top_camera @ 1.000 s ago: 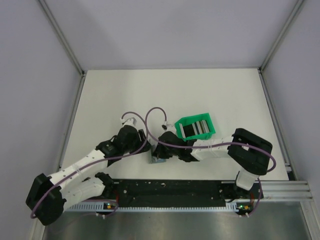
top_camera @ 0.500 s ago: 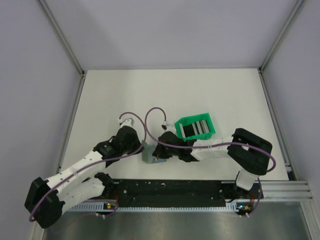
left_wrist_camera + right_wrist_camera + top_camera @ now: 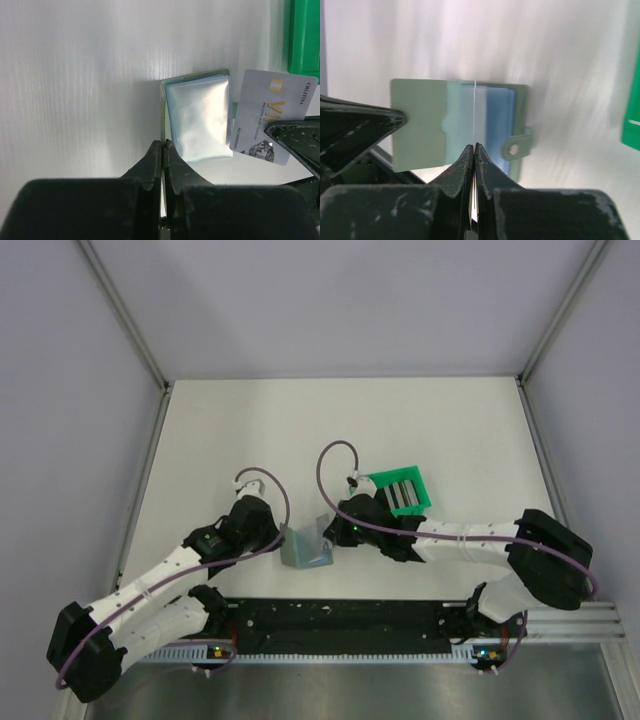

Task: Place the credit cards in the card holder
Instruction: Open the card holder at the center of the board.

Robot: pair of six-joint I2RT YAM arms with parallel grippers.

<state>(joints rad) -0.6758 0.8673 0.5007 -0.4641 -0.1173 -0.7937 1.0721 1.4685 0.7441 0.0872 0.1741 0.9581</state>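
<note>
Where the two arms meet: the card holder [image 3: 305, 548] stands on the tabletop [image 3: 220, 440] with its flaps spread in a V, right between the two pincers.
Left pincer [image 3: 163, 144]: clamped tight! Its fingers are pressed together on the near edge of the card holder's grey-green flap, and the light blue lining opens just ahead and to the right of its tips.
Right pincer [image 3: 474, 147]: closed on a credit card [image 3: 267, 116], gripping it by one end. On its own camera the card runs edge-on, a thin pale line straight ahead of the tips.
Credit card: whitish-grey with gold lettering, tilted, just ahead and to the right of the left pincer's tips. Its near side sits at the card holder's open mouth, and I can't tell if it touches the blue pocket or stops just short.
Card holder, seen from the right pincer: dead ahead of the fingertips, with the grey-green flap to the left and the blue inside to the right.
Green bin [image 3: 305, 35]: ahead and far to the right of the left pincer, close behind the right pincer, apart from the card holder.
Other credit cards [image 3: 398, 492]: lying in the green bin as dark and pale strips, beyond the right pincer's wrist.
</note>
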